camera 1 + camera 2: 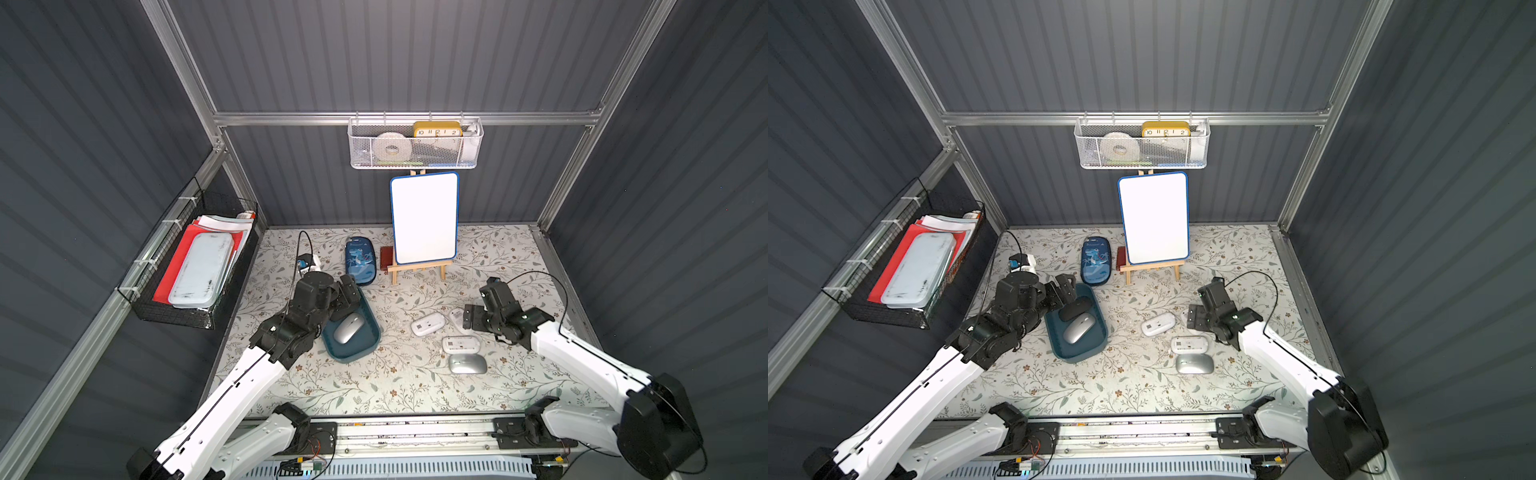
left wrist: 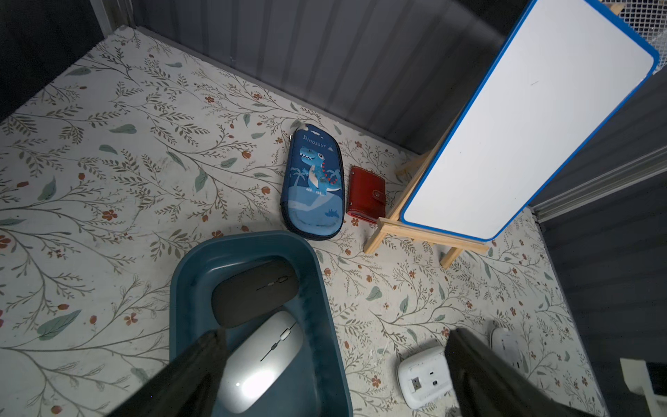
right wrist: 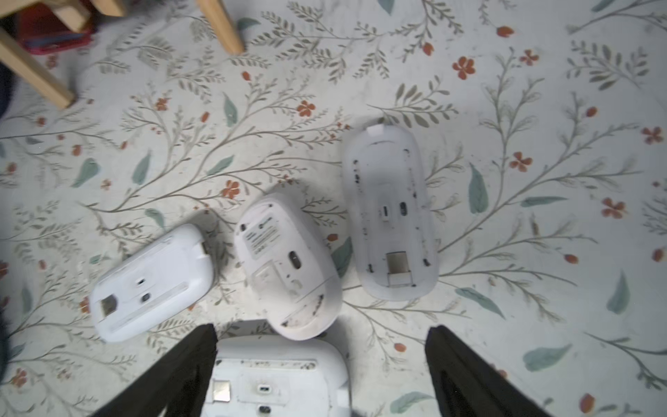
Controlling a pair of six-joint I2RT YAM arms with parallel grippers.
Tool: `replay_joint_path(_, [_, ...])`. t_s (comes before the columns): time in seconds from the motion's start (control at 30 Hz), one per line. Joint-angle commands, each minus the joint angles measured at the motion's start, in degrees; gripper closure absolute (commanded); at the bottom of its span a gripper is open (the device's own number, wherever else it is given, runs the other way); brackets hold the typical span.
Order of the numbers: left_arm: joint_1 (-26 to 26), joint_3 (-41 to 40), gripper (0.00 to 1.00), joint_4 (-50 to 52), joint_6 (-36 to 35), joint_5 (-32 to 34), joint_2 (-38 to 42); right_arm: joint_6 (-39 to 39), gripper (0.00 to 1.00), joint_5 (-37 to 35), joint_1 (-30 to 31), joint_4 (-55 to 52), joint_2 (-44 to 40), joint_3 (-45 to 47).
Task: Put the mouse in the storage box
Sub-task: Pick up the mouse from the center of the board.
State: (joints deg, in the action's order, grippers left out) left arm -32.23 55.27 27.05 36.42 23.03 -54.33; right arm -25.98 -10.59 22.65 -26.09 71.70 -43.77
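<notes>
Teal storage box (image 1: 357, 354) sits left of centre on the floral surface (image 1: 374, 386), holding a silver mouse (image 1: 348, 328) and a black mouse (image 2: 252, 292). Above it the left hand (image 2: 335, 334) hovers, fingers apart and empty. At right, the right hand (image 3: 321, 328), fingers spread, hangs over white mice (image 3: 288, 267) lying underside-up; nearer lies a second silver mouse (image 1: 467, 364).

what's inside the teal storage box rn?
Two mice in the storage box: a black mouse and, beside it, a silver mouse, both top side up. The left hand hides the box's near corner in the wrist view, so that part can't be checked.
</notes>
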Motion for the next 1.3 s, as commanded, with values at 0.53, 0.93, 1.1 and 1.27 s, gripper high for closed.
replay_joint_path(0.53, [0.1, -0.4, 0.01, -1.4, -2.1, -3.0, 0.0, 3.4, 0.18, 4.0, -9.8, -7.9, 25.2, -13.3])
replay_joint_path(0.93, [0.0, -0.6, 0.0, -1.9, -2.6, -4.3, -1.2, 4.6, 0.37, 5.9, -10.3, -9.3, 30.0, -16.1])
replay_joint_path(1.1, [0.0, -0.6, 0.01, -2.2, -2.4, -5.0, -1.6, 4.3, 0.48, 6.9, -10.3, -9.3, 29.0, -15.9])
replay_joint_path(1.27, [0.0, -1.1, 0.01, -5.3, -3.5, -12.4, -0.5, 3.8, 0.52, 6.6, -10.2, -8.4, 22.0, -14.3])
